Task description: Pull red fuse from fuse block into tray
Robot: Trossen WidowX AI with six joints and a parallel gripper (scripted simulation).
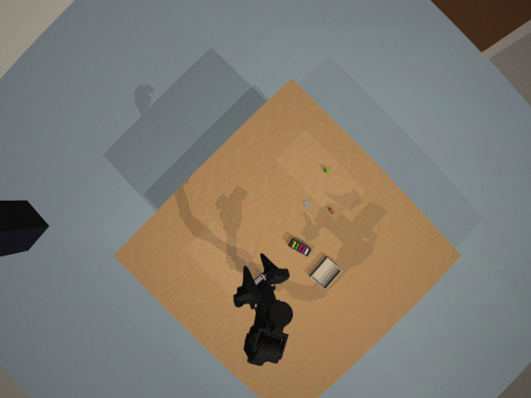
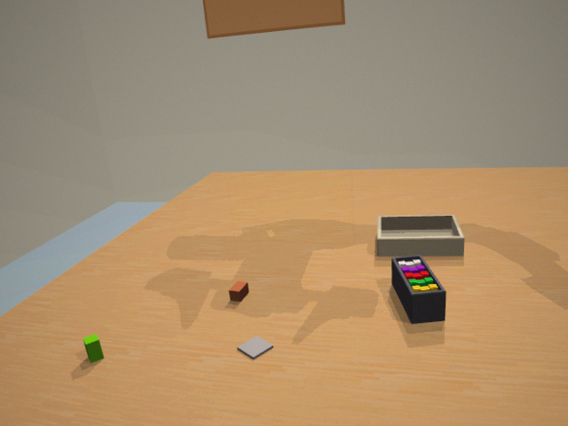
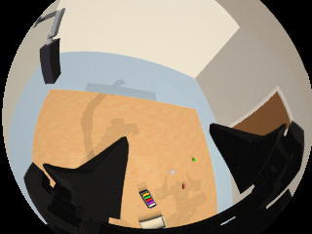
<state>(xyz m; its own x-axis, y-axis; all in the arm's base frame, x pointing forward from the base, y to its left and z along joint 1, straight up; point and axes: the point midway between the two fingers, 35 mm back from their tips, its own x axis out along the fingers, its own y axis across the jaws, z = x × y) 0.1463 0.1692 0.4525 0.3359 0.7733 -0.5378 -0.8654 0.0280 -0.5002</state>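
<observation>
The red fuse (image 1: 300,248) (image 2: 416,275) (image 3: 148,200) sits in the middle of the black fuse block (image 2: 429,308), between the green and purple fuses. Yellow and white fuses are at the ends of the row. The grey-beige tray (image 1: 318,282) (image 2: 420,247) (image 3: 152,223) stands beside the block, past its white end, and looks empty. My gripper (image 1: 254,261) (image 3: 170,135) is open with nothing between its fingers. It is high above the table, left of and below the block in the top view, and out of view in the exterior view.
A small brown-red block (image 1: 331,211) (image 2: 238,291) (image 3: 184,186), a flat grey square (image 1: 306,203) (image 2: 255,347) (image 3: 172,172) and a bright green block (image 1: 326,170) (image 2: 93,348) (image 3: 194,159) are on the table, on the side of the fuse block away from the arm. Arm shadows cross the table.
</observation>
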